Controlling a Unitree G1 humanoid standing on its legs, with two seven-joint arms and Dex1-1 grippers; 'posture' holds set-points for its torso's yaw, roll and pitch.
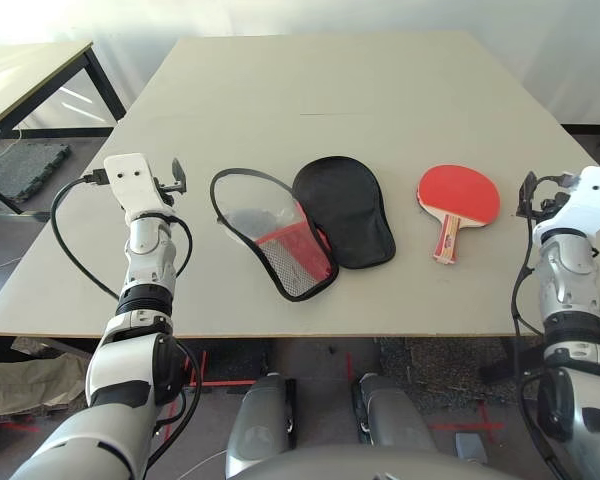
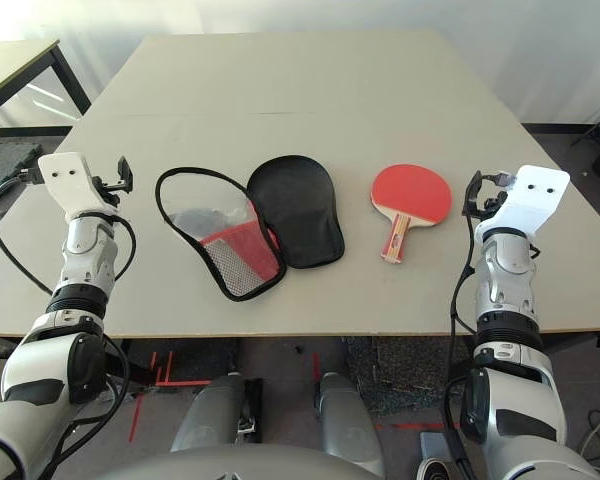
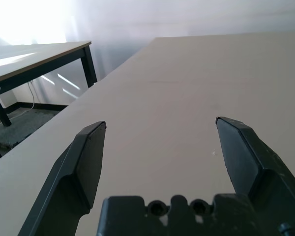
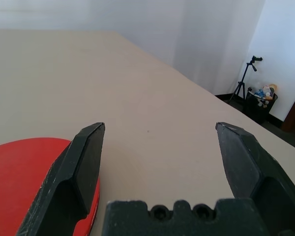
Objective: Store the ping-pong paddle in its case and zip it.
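Left eye view: your grippers (image 3: 161, 123) (image 4: 160, 123) stand wide and empty, paddle (image 1: 458, 195) right of the spread-open case (image 1: 298, 262); pushing it in carelessly could snag the mesh flap (image 1: 298, 255) and crumple the pocket.

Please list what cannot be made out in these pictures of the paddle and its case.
- Case: its logo and zipper charm cannot be made out in either eye view; which side lies down is unclear.
- Paddle: its underside is hidden against the table in both eye views; in the right wrist view, the picture's edge cuts it off.
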